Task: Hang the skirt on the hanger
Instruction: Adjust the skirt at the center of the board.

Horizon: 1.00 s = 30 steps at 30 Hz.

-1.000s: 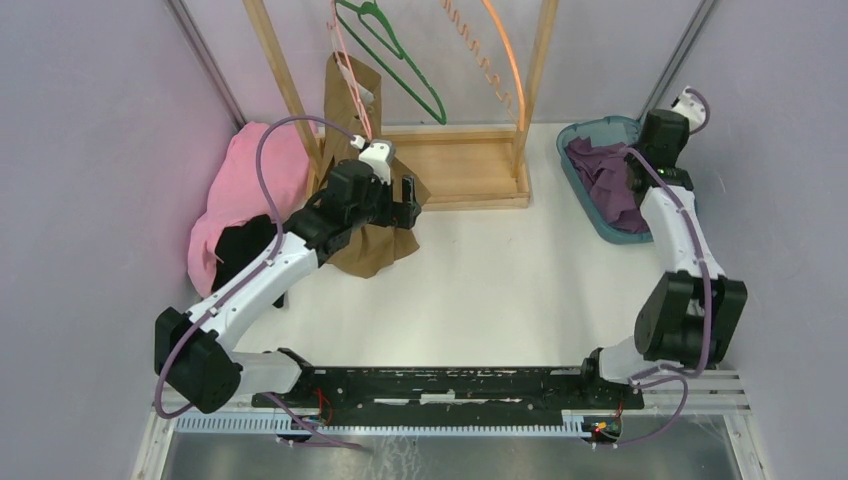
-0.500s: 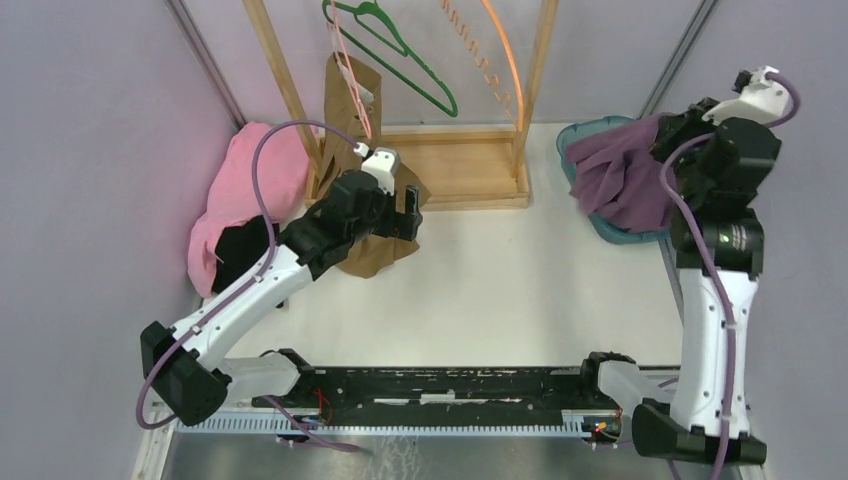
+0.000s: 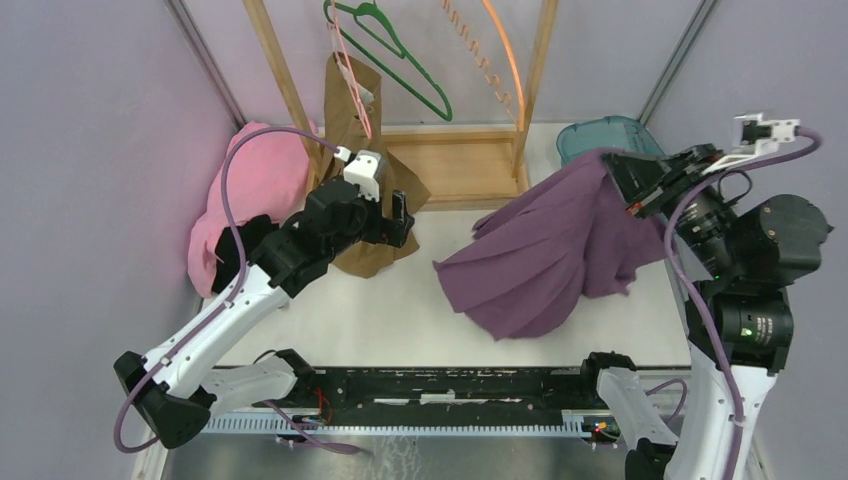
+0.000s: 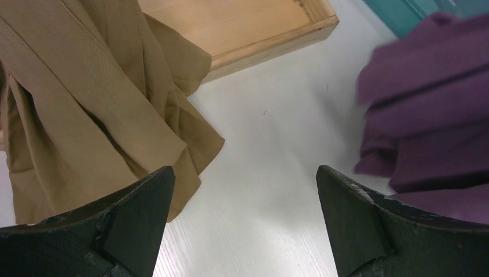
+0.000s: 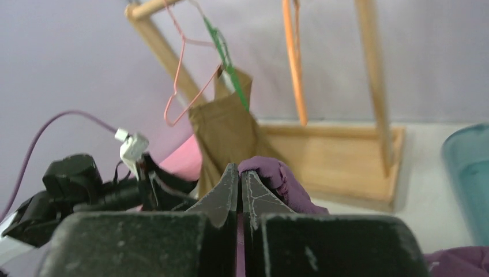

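Now the right gripper [image 3: 628, 188], clamped on the purple skirt [image 3: 540, 255], has lifted it clear of the teal basket [image 3: 600, 133]. It hangs over the table's right half, ready for the green hanger [image 3: 400, 62]. The left gripper [image 4: 243, 173] gapes wide.

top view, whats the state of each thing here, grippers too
skirt: held up by one edge, hem hanging above the table
right gripper: shut on skirt
left gripper: open, empty, above the table
green hanger: on the rack, bare
orange hanger: on the rack, bare
tan garment: hanging, lower end crumpled on the table
basket: visible part empty
pink cloth: heaped
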Each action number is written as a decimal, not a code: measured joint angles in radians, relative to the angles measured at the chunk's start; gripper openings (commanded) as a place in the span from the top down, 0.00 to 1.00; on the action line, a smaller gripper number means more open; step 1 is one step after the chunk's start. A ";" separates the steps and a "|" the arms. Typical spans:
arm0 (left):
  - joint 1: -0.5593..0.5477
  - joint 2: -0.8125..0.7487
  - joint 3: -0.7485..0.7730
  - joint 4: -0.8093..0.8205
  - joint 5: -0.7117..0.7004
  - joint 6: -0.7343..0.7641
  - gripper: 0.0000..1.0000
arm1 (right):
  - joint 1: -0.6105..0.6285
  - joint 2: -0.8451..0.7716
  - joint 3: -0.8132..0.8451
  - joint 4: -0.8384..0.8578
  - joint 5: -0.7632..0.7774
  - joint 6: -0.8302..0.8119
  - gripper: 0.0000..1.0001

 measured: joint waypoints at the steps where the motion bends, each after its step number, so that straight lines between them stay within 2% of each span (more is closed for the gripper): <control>1: -0.002 -0.011 0.000 -0.003 0.000 0.000 0.01 | 0.000 -0.012 -0.037 0.005 -0.027 0.016 0.99; 8: -0.023 -0.040 -0.024 -0.004 0.033 -0.005 0.01 | 0.029 -0.066 -0.466 0.138 -0.121 0.124 0.99; 10: -0.040 -0.029 -0.034 -0.003 0.063 -0.011 0.01 | 0.097 -0.021 -0.516 0.136 -0.097 0.120 0.99; 16: -0.144 0.021 -0.042 0.044 0.181 -0.019 0.01 | 0.375 0.106 -0.509 0.135 0.026 0.047 0.99; 22: -0.242 0.027 -0.060 0.135 0.188 0.005 0.01 | 0.668 0.264 -0.389 0.091 0.184 -0.033 0.99; 26: -0.281 0.010 -0.116 0.180 0.154 0.050 0.01 | 0.774 0.326 -0.331 0.058 0.237 -0.065 0.99; 30: -0.292 -0.047 -0.187 0.208 0.123 0.093 0.01 | 0.798 0.348 -0.306 0.035 0.247 -0.077 0.99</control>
